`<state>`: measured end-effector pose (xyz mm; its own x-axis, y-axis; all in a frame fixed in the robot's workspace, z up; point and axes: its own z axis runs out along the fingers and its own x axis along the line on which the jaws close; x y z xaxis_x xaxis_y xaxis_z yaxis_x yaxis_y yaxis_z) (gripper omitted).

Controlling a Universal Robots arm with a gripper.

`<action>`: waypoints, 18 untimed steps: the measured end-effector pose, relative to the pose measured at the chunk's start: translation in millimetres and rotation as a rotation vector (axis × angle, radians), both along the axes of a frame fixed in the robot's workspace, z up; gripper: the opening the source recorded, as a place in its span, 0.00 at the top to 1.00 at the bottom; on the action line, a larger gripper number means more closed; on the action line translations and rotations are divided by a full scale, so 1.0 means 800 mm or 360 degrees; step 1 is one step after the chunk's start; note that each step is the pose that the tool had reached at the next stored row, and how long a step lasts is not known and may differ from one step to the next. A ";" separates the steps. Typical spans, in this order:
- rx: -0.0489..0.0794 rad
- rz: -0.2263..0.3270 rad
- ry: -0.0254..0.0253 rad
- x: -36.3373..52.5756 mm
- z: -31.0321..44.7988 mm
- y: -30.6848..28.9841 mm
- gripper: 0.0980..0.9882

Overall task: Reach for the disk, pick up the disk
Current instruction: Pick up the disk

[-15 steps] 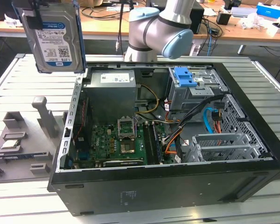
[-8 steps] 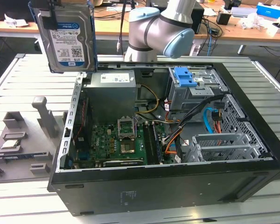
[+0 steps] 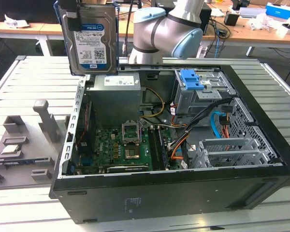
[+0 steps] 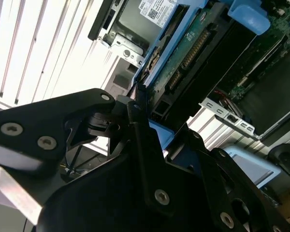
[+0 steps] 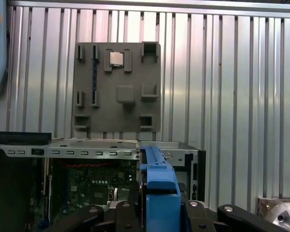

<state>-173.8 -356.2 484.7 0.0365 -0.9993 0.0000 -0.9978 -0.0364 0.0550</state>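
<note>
**Disk lifted clear above the open case**

The gripper (image 5: 159,215) is pinching the disk (image 3: 90,41), a flat rectangular silver metal hard drive with a blue-and-white barcode label and blue plastic side rails. In the first wrist view the black jaws are pressing in on either side of a blue rail. In the second wrist view the black fingers (image 4: 150,159) are closing around the drive's edge, with its green circuit board underside (image 4: 193,48) running away from them.

The drive is hanging upright, label facing the exterior camera, well above the back corner of the open black tower computer case (image 3: 174,193) on the exterior view's left. Held on edge by its rail, it is staying clear of the case walls, which probably suits a part lifted out of a narrow bay.

The case is lying on its side and holding a green motherboard (image 3: 121,150), a grey power supply box (image 3: 113,94), a metal drive cage with a bare blue plastic latch (image 3: 192,79), and bundled cables (image 3: 179,140).

Beside it, on the slatted metal table (image 3: 34,72), a grey moulded fixture tray (image 5: 117,87) is carrying a small square chip (image 5: 117,58).
</note>
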 end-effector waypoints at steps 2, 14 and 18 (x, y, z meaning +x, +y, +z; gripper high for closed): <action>0.0000 0.0000 0.00001 0.011 0.0000 0.0001 0.70; 0.0000 0.0000 0.00001 0.071 0.0000 0.0007 0.70; 0.0000 0.0000 0.00001 0.087 0.0000 0.0010 0.70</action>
